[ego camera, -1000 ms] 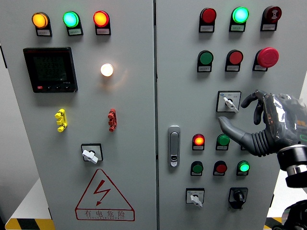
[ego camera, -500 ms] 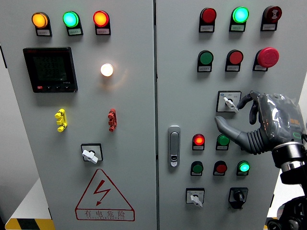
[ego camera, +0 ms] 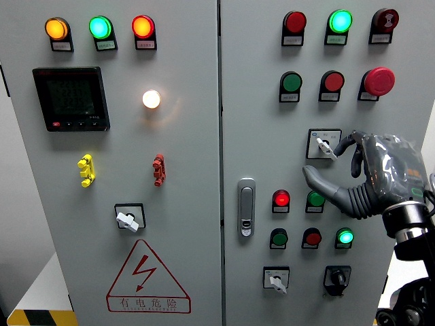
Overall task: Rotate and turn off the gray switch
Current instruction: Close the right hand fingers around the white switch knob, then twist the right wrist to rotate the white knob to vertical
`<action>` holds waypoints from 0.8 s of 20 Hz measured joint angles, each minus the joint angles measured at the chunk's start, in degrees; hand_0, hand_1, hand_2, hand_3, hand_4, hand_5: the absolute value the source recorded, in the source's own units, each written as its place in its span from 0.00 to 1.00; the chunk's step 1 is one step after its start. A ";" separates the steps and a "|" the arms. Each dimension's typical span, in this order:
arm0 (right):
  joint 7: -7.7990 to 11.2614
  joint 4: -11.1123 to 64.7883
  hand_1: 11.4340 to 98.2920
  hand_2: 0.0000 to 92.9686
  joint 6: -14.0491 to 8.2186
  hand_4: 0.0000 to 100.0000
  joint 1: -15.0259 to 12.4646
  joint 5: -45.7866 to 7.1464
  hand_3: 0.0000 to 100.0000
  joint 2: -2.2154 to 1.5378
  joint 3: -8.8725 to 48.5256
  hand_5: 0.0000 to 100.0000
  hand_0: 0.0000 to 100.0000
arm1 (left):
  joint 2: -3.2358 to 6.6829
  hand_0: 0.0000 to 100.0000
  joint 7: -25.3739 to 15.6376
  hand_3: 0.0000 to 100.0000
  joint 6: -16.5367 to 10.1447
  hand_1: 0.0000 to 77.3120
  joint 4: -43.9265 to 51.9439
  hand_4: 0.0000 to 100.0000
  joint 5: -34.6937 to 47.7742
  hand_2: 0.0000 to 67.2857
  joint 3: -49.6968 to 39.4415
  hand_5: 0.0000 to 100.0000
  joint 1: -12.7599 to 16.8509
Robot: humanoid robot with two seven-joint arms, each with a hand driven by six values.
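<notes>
Item: right hand (ego camera: 353, 178), entering from the right edge, logged at the gray switch (ego camera: 323, 144) on the right-hand cabinet door (ego camera: 258, 122). Change noted across the last 3 pictures: I had barely moved the hand, so that its curled fingers (ego camera: 348, 144) still sat at the switch's right edge, as they had before; the thumb (ego camera: 318, 180) still lay just below the switch plate. Hand state: fingers partly curled, thumb extended, nothing gripped yet as far as I could see. Switch position: right of the door handle (ego camera: 246, 207), above the red lamp (ego camera: 281, 199) and green lamp (ego camera: 315, 198), its white knob pointing down-right, unturned. My reading: approach nearly finished, pinch and rotation not begun. Left hand absent from view. 2 similar selector switches sat lower on the panel, untouched.
</notes>
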 measured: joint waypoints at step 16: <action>-0.12 -1.25 0.26 0.63 -0.16 0.95 1.19 -0.26 0.93 0.09 -0.87 1.00 0.35 | 0.01 0.33 0.00 0.22 0.00 0.00 0.00 0.12 0.00 0.18 0.00 0.12 -0.05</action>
